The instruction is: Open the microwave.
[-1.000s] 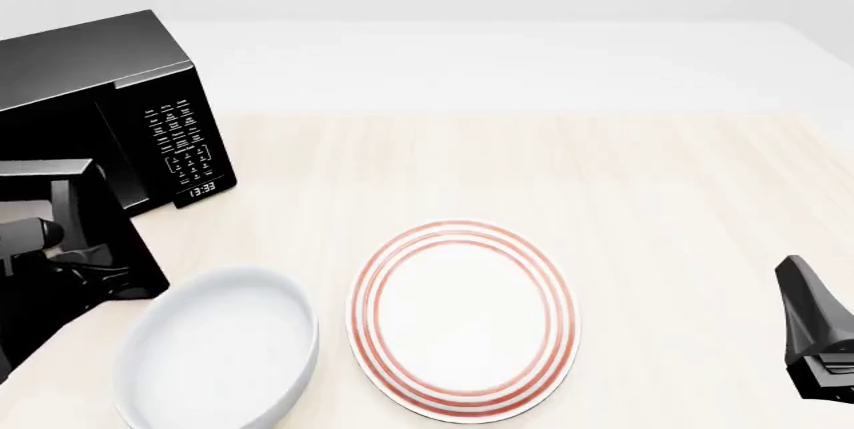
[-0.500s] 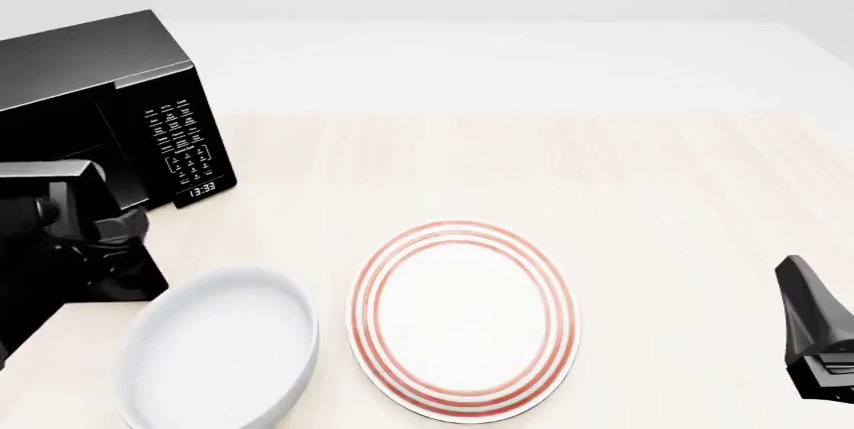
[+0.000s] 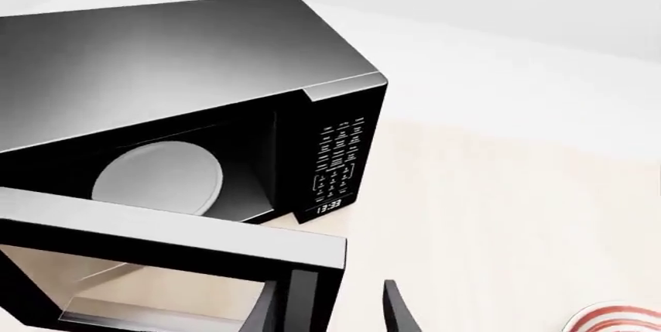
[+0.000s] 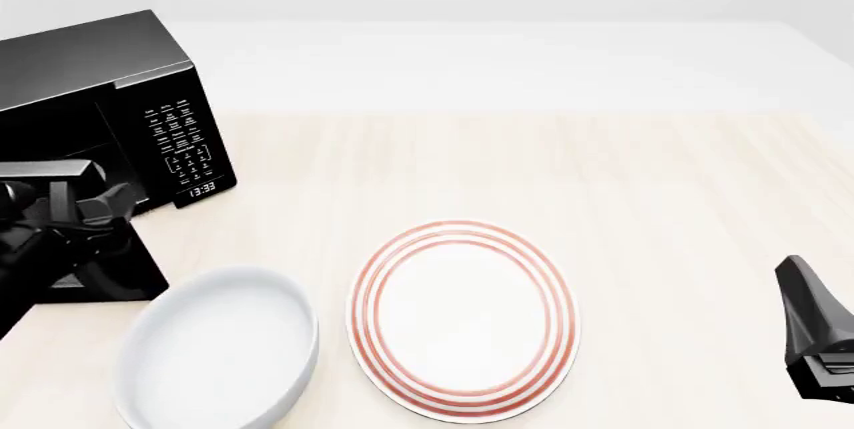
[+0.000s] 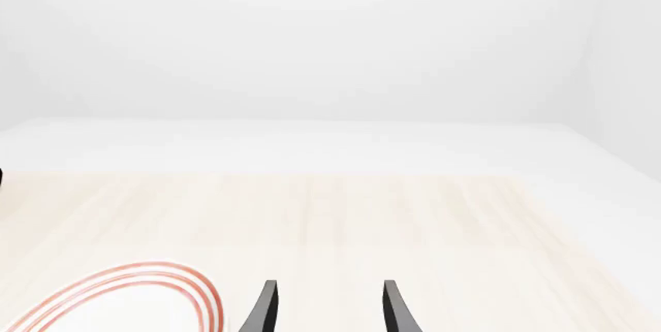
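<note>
Pale wood tabletop [image 4: 534, 169] runs under everything, with a plain white wall behind it. On its far left part stands the microwave [image 4: 94, 79], a glossy black box, and every place below is given from it. Its door [image 3: 176, 239] is swung well out toward my side, so my left wrist view looks straight into the cavity, where the pale round turntable [image 3: 157, 179] lies flat on the floor. Through the door's window I see wood grain. Beside the opening sits the keypad panel [image 4: 180, 139] with white labels, and at the panel's foot the small clock display [image 4: 202, 189].

My left pincer [image 4: 94, 211] is right at the free edge of that door in the front view, dark against dark. In the left wrist view one thin black finger [image 3: 398, 313] shows clear of the door edge, with open table between them; the other finger I cannot make out against the door, so I cannot tell whether this pincer is parted or closed.

Nearer me than the microwave, just beyond the open door, sits a plain white bowl [image 4: 220, 349]. Beside the bowl, further from the microwave, lies a white plate with red rings [image 4: 463, 317].

Far across the table from the microwave, my right pincer [image 5: 325, 309] hangs with its two fingers spread and nothing between them, the plate's rim off to one side.
</note>
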You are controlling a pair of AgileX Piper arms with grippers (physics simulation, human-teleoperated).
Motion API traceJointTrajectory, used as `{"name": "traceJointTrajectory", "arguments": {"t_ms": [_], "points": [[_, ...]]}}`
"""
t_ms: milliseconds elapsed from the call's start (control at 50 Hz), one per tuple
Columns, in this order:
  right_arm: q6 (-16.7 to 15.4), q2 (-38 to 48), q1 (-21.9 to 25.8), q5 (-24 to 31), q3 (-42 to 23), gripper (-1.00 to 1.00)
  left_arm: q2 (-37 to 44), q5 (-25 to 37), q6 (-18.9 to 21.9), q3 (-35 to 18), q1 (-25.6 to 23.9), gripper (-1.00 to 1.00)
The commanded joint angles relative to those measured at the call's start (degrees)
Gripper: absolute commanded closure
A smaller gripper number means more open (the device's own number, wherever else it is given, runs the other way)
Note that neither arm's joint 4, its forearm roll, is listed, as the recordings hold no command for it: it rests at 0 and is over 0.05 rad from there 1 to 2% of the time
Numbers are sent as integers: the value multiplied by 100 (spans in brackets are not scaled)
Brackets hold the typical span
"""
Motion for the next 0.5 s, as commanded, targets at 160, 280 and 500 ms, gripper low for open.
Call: {"name": "traceJointTrajectory", "arguments": {"t_ms": [160,280,500], "points": [[1,-1,0,0,0,-100,-776,499,-9,72,34,-100],[1,0,0,0,0,-100,-1104,777,4,86,30,-100],[0,0,-1,0,0,-100,-1781,1426,88,2,-5,-100]]}}
